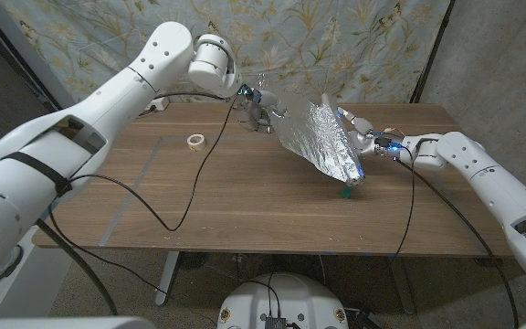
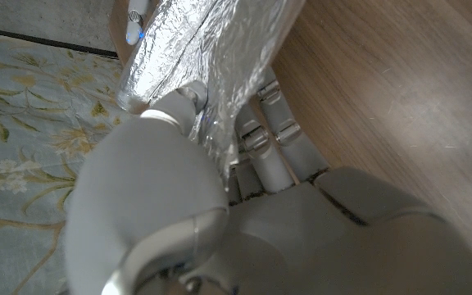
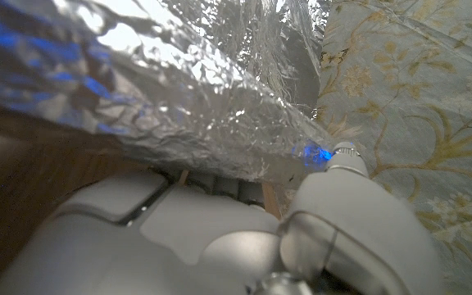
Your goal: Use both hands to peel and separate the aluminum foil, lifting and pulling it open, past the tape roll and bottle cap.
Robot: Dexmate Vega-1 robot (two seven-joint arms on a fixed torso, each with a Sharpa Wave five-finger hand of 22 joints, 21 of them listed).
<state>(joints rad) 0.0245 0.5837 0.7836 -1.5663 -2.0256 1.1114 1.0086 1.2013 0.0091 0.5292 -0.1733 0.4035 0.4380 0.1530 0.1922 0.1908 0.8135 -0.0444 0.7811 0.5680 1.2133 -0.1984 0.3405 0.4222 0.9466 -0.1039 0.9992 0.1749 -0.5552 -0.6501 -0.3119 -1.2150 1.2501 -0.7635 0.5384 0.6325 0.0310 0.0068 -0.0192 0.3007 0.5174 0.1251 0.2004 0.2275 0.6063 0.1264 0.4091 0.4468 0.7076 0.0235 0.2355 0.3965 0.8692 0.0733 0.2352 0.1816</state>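
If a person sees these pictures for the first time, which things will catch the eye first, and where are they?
First comes the crinkled sheet of foil, held up over the far right part of the wooden table between the left robot hand and the right robot hand. Next is the small tape roll, lying alone on the table to the left. A small green cap sits below the foil's lower end.

Crinkled foil sheet (image 1: 322,137) aloft above table

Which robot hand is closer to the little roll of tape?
Left. The left hand holds the foil at its far end, a short way from the tape roll. The right hand holds the foil's other side, farther away.
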